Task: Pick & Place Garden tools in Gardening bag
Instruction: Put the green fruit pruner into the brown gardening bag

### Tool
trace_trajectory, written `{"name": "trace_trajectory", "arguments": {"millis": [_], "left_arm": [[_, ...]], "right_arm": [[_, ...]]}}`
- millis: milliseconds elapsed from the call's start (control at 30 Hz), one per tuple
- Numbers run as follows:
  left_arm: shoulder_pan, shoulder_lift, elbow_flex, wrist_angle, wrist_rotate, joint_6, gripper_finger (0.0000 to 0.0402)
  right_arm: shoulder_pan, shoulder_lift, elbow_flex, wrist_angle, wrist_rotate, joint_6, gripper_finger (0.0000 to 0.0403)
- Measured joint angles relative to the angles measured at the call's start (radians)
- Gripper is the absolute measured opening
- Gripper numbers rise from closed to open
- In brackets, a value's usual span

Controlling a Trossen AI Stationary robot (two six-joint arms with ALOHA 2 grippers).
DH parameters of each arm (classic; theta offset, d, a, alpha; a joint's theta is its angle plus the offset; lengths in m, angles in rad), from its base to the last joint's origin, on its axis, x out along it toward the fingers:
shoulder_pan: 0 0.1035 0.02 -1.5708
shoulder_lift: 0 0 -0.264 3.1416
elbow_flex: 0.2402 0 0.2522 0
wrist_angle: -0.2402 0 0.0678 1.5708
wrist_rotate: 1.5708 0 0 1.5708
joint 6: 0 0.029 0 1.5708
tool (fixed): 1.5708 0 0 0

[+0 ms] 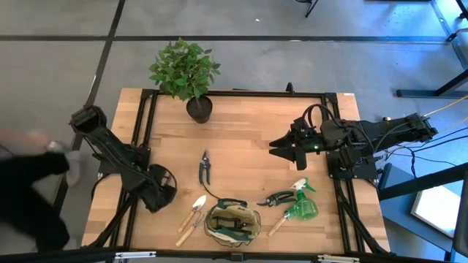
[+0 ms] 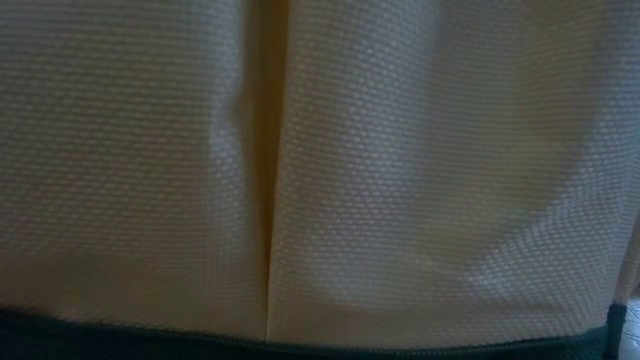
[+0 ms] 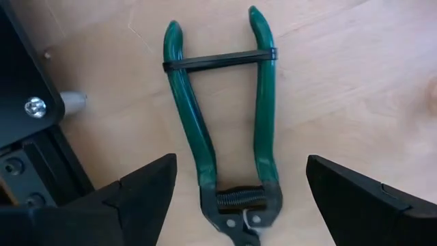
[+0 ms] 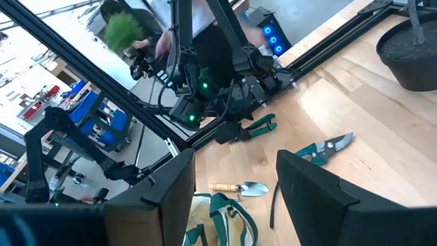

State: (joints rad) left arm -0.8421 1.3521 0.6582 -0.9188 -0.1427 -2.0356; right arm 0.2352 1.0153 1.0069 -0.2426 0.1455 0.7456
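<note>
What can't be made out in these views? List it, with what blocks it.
Low view: the round olive-and-tan fabric gardening bag fills the picture, hiding everything else.
High view: the left hand covers the green-handled metal pruners.
Left wrist view: those pruners' blades are cut off by the picture's edge.

You have no readable text, label, brand, number or sign in any of the four views. The olive-green and tan fabric gardening bag, the green-handled pruners and the pale wooden table all show plain, unmarked surfaces.
</note>
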Motion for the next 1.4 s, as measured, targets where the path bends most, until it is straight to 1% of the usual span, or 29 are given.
{"name": "trace_trajectory", "arguments": {"millis": [167,300,367,633,1167,1267,1400], "left_arm": [[0.000,0.051,-0.002,0.010,0.038,0.008,0.0322],[0.000,0.048,-0.070,0.142,0.041,0.003,0.0322],[0.000,0.045,-0.092,0.160,0.045,-0.008,0.0322],[0.000,0.009,-0.103,0.132,0.043,0.023,0.0322],[0.012,0.013,-0.110,0.123,0.012,0.036,0.0321],[0.012,0.014,-0.110,0.119,0.008,0.054,0.0304],[0.012,0.014,-0.112,0.118,-0.001,0.079,0.0252]], "right_arm": [[0.000,0.000,0.000,0.000,0.000,0.000,0.0209],[0.000,0.000,0.000,0.000,0.000,0.000,0.0209],[0.000,0.000,0.000,0.000,0.000,0.000,0.0209],[0.000,0.000,0.000,0.015,0.000,0.000,0.0209],[0.000,0.000,0.000,0.024,0.000,0.000,0.0209],[0.000,0.000,0.000,0.024,0.001,-0.001,0.0209],[0.000,0.000,0.000,0.024,0.009,-0.001,0.0209]]}}
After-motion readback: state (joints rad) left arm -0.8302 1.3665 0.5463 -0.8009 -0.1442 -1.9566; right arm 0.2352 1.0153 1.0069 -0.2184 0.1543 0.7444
